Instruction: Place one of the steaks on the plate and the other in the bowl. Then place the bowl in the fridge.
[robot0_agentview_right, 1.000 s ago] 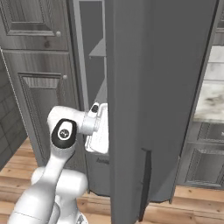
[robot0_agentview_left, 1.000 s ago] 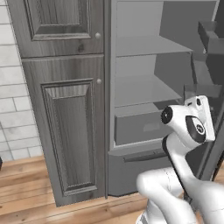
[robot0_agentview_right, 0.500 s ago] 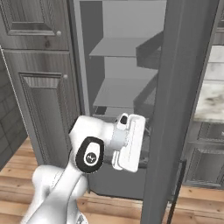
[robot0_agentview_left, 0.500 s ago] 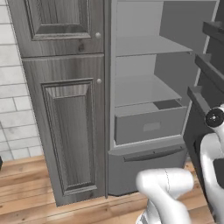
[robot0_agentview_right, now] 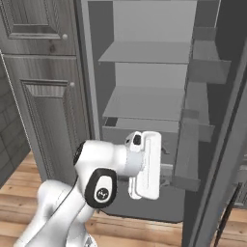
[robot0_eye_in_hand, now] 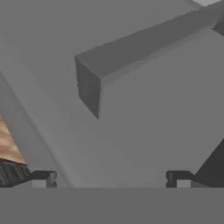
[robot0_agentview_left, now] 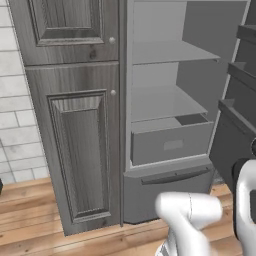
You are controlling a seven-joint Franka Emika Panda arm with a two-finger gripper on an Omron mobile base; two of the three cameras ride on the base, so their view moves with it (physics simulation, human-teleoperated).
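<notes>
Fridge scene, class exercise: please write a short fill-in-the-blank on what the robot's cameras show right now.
1. The fridge door stands ____.
2. The gripper has its jaws ____.
3. Left of the fridge stands a wood-grain ____.
4. Below the fridge's shelves sits a grey ____.

Missing words: open; open; cabinet; drawer

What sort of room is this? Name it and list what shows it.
Most likely a home kitchen. An open grey fridge with bare shelves and a drawer stands beside tall wood-grain panelled cabinets; pale tiled wall and a wooden plank floor fit that too.
</notes>
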